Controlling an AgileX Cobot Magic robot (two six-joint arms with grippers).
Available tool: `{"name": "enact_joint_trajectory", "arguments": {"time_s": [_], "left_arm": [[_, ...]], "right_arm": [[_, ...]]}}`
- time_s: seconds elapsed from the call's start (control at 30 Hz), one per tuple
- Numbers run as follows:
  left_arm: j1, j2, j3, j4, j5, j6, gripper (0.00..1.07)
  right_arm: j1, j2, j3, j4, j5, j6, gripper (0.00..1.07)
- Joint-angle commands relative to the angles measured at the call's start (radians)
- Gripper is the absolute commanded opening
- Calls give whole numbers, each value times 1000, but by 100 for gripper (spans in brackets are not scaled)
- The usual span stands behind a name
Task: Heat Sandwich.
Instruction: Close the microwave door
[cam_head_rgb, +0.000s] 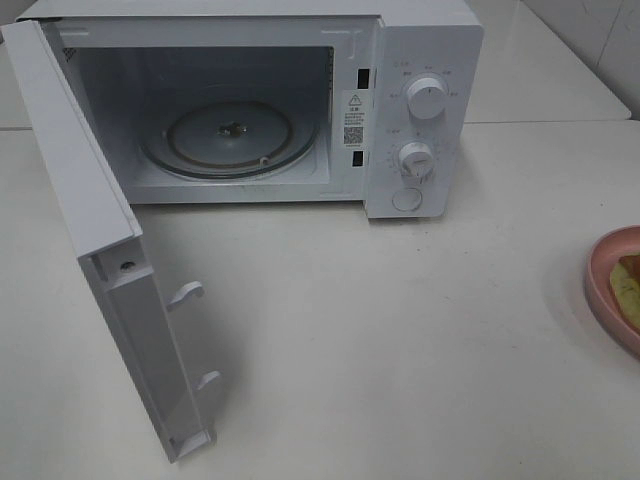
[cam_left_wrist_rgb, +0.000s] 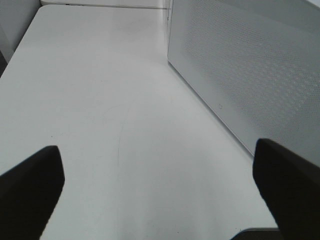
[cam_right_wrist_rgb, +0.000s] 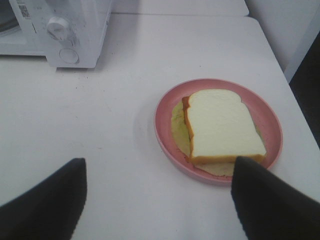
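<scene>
The sandwich (cam_right_wrist_rgb: 222, 125), pale bread with an orange-brown crust over a yellow-green filling, lies on a round pink plate (cam_right_wrist_rgb: 261, 107). My right gripper (cam_right_wrist_rgb: 159, 162) is open, hovering just short of the plate with nothing between its dark fingers (cam_right_wrist_rgb: 45, 200). In the exterior high view only the plate's edge (cam_head_rgb: 600, 290) and a sliver of the sandwich (cam_head_rgb: 630, 285) show at the far right. The white microwave (cam_head_rgb: 420, 60) stands at the back, its door (cam_head_rgb: 90, 220) swung wide open. My left gripper (cam_left_wrist_rgb: 157, 150) is open and empty, beside the door's perforated outer face (cam_left_wrist_rgb: 250, 65).
The glass turntable (cam_head_rgb: 235, 135) inside the microwave is bare. Two knobs (cam_head_rgb: 427, 98) and a round button sit on the control panel. The microwave's front corner (cam_right_wrist_rgb: 65, 30) shows in the right wrist view. The table edge (cam_right_wrist_rgb: 280, 60) runs close to the right of the plate.
</scene>
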Motion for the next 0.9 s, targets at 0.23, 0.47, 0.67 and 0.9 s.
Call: {"name": "enact_joint_trajectory", "arguments": {"time_s": [0.23, 0.47, 0.67, 0.9], "left_arm": [[4, -16, 3, -2, -15, 1, 98], [4, -16, 3, -2, -15, 1, 98], [4, -16, 3, -2, -15, 1, 98], [4, -16, 3, -2, -15, 1, 98]], "right_arm": [[-7, -33, 1, 1, -5, -9, 76], [-7, -33, 0, 1, -5, -9, 76], [-7, -33, 0, 1, -5, -9, 76], [-7, -33, 0, 1, -5, -9, 76]]}}
